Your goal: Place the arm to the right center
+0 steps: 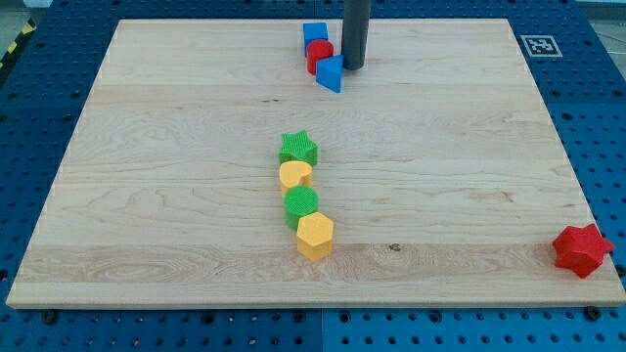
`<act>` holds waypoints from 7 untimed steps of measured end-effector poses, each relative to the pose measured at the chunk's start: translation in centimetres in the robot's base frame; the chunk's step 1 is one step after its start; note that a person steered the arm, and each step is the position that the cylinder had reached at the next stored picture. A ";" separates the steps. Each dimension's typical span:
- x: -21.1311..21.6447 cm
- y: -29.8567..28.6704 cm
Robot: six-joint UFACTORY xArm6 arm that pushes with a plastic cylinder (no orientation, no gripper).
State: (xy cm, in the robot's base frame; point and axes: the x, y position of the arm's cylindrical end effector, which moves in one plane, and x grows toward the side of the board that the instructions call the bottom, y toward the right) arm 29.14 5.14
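My tip [353, 66] is at the view's top centre, on the wooden board [176, 147]. It stands just right of a cluster of three blocks: a blue cube [314, 35], a red cylinder [319, 53] and a blue triangular block [331, 73]. The tip is very close to or touching the blue triangular block and the red cylinder. The rod rises out of the view's top.
A column of blocks lies at the board's middle: a green star [298, 149], a yellow heart-like block [294, 174], a green round block [301, 204] and a yellow hexagon [315, 236]. A red star [581, 249] sits at the bottom right corner, on the edge. A marker tag [539, 44] is at the top right.
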 end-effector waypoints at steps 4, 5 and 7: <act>1.3 2.7; 3.5 3.5; 7.3 5.1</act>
State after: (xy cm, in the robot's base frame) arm 36.40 10.21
